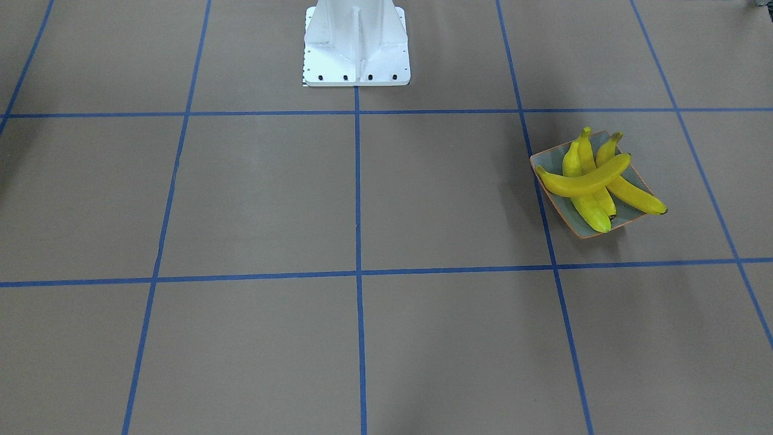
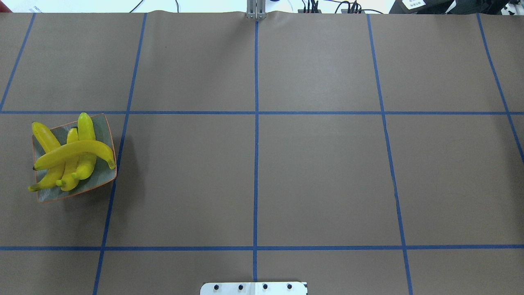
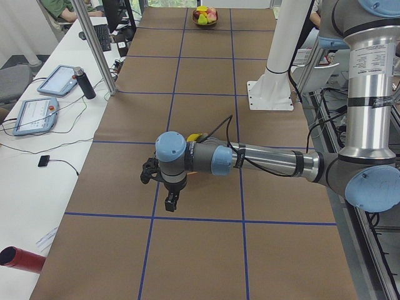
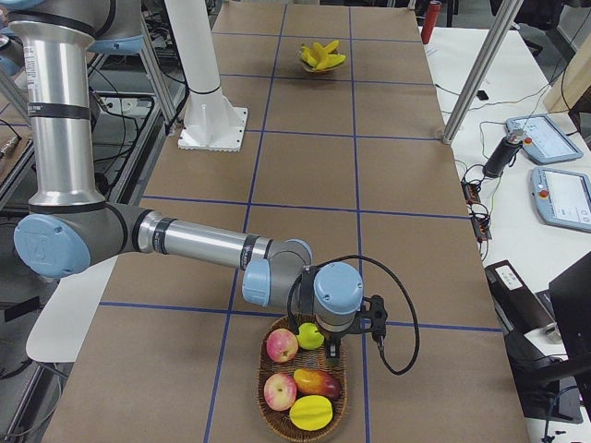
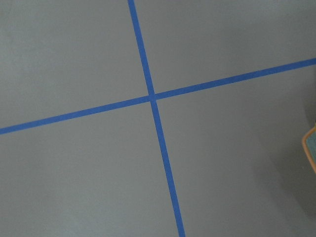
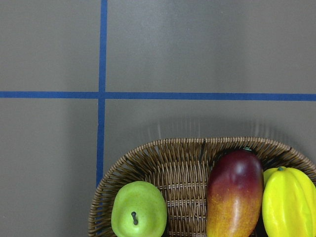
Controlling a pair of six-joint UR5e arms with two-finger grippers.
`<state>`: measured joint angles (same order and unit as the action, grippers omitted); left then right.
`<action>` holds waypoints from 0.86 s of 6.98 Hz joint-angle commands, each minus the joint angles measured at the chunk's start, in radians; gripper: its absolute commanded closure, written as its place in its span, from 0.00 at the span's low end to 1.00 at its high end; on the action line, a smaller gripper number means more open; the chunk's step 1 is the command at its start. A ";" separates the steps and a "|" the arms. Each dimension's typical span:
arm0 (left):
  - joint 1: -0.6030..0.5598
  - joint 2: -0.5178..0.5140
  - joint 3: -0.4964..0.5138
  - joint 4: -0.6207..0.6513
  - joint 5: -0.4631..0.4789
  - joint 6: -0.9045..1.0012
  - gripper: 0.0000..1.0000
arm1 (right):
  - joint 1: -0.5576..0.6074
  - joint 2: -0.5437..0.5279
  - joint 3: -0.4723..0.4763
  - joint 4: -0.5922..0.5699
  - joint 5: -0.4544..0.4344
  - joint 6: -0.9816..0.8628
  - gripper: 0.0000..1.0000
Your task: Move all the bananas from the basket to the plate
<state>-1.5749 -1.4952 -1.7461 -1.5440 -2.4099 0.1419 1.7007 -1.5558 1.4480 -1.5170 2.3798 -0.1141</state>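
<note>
Several yellow bananas (image 1: 589, 181) (image 2: 73, 151) lie crossed on the grey-green plate (image 1: 551, 157) (image 2: 101, 175) at the table's left end. One rim corner of the plate (image 5: 311, 148) shows in the left wrist view. My left gripper (image 3: 170, 201) hangs over the table beside the plate; I cannot tell if it is open or shut. At the other end stands the wicker basket (image 4: 277, 406) (image 6: 163, 148) with apples, a green pear (image 6: 139, 210), a mango (image 6: 234, 192) and a starfruit (image 6: 289, 202). My right gripper (image 4: 332, 349) hovers over its near rim, its state unclear.
The white post stands at the table's middle edge. Blue tape lines grid the brown table. A side desk holds tablets (image 3: 47, 94), a post (image 3: 100, 56) and a red cylinder (image 3: 22, 258).
</note>
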 commanded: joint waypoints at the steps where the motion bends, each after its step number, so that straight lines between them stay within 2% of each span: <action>1: -0.007 -0.008 0.014 0.002 -0.009 -0.002 0.00 | -0.013 0.022 0.002 -0.002 0.001 0.065 0.00; 2: -0.007 -0.017 0.016 0.002 -0.005 -0.027 0.00 | -0.022 0.026 0.003 -0.002 0.001 0.065 0.00; 4: -0.005 -0.034 0.016 0.001 0.131 -0.088 0.00 | -0.053 0.046 0.005 -0.009 -0.008 0.068 0.00; 5: -0.004 -0.036 0.020 0.001 0.133 -0.090 0.00 | -0.084 0.052 0.040 -0.031 -0.008 0.123 0.00; 6: -0.004 -0.033 0.019 -0.001 0.132 -0.090 0.00 | -0.108 0.042 0.113 -0.066 -0.011 0.205 0.00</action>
<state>-1.5791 -1.5286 -1.7278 -1.5435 -2.2866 0.0555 1.6236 -1.5093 1.4921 -1.5478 2.3714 0.0090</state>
